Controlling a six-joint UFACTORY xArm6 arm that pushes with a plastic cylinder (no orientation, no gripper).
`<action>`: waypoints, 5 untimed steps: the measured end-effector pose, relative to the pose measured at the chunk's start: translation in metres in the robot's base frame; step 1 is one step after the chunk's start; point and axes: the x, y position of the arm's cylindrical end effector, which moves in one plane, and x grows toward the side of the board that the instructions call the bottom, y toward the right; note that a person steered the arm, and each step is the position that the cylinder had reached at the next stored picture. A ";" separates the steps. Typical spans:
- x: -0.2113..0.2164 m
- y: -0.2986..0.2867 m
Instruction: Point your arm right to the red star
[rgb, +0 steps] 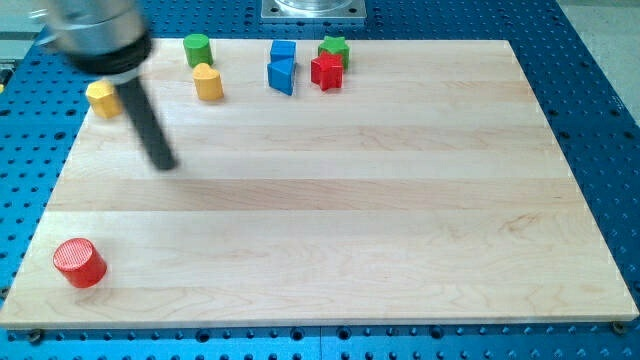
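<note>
The red star (326, 72) lies near the view's top, a little right of the middle, touching the green star (334, 48) just above it. My tip (165, 164) rests on the board at the view's left, far to the left of and below the red star. The rod slants up to the arm's blurred end at the top left corner.
A blue cube (283, 52) and a blue triangular block (282, 76) sit just left of the red star. A green cylinder (197, 49) and a yellow block (208, 82) lie further left. Another yellow block (102, 98) is beside the rod. A red cylinder (79, 263) stands at the bottom left.
</note>
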 end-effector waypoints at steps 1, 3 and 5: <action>-0.033 0.120; -0.145 0.242; -0.160 0.229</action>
